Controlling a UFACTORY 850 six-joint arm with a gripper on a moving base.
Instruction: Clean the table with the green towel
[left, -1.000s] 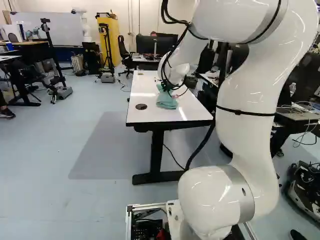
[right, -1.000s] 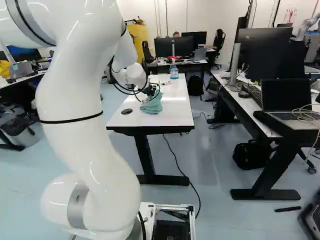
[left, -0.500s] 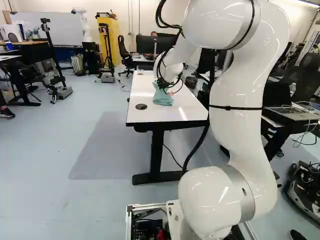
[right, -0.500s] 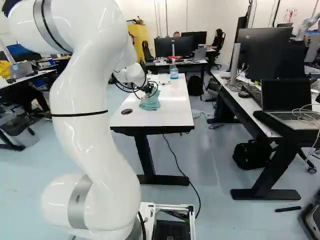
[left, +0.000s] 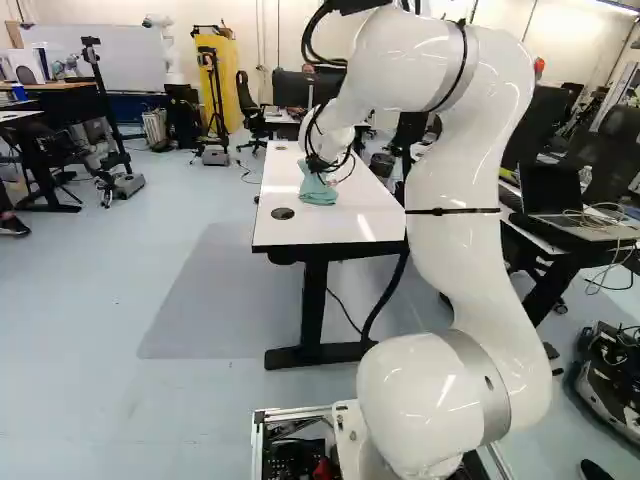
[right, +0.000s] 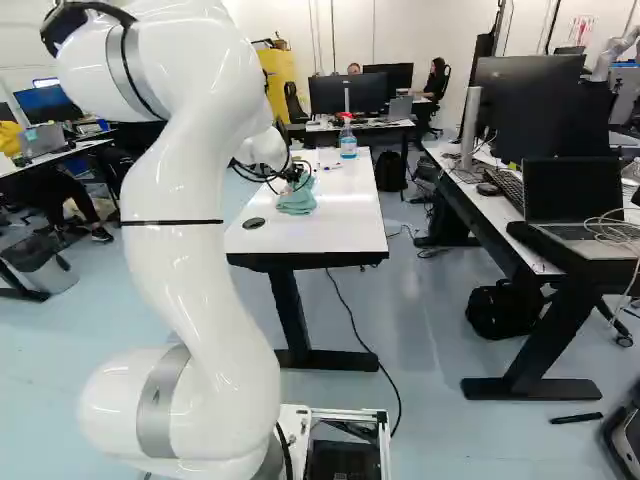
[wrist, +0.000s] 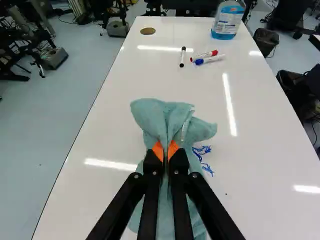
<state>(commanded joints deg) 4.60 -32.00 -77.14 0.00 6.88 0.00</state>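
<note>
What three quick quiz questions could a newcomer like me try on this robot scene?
1. True or false: the gripper is closed on the green towel.
2. Multiple choice: what colour is the scribble on the table beside the towel? A) red B) blue C) black
3. Fill in the number: between the towel and the bottle lie ___ markers.

Key: 1. true; 2. B; 3. three

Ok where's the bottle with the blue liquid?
In the right base view, the bottle stands near the table's far end, toward its right edge, beyond the markers and towel.
</note>
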